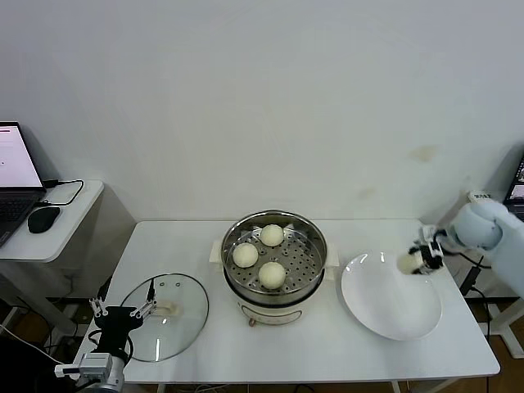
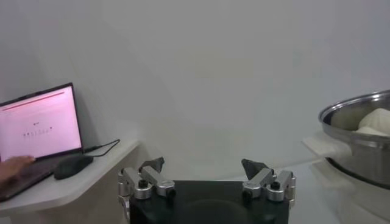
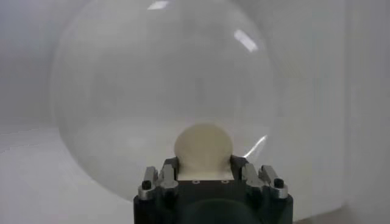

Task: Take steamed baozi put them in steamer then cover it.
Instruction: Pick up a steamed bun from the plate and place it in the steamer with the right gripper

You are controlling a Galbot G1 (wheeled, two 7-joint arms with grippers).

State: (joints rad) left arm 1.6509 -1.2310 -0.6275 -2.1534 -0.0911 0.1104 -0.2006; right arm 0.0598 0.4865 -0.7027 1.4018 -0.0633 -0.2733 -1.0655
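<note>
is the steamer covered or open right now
Open. The glass lid lies flat on the table to the steamer's left, and three baozi show uncovered on its perforated tray.

Right arm reaching in from the right edge, pale rounded wrist housing bent toward the centre. Right gripper raised, fingers clamped from both sides on a steamed baozi, seen bulging between them in the right wrist view. Left arm raised at the near left corner, wrist pointing away from the body. Left gripper spread wide, dark fingertips well apart, nothing between them.
</note>
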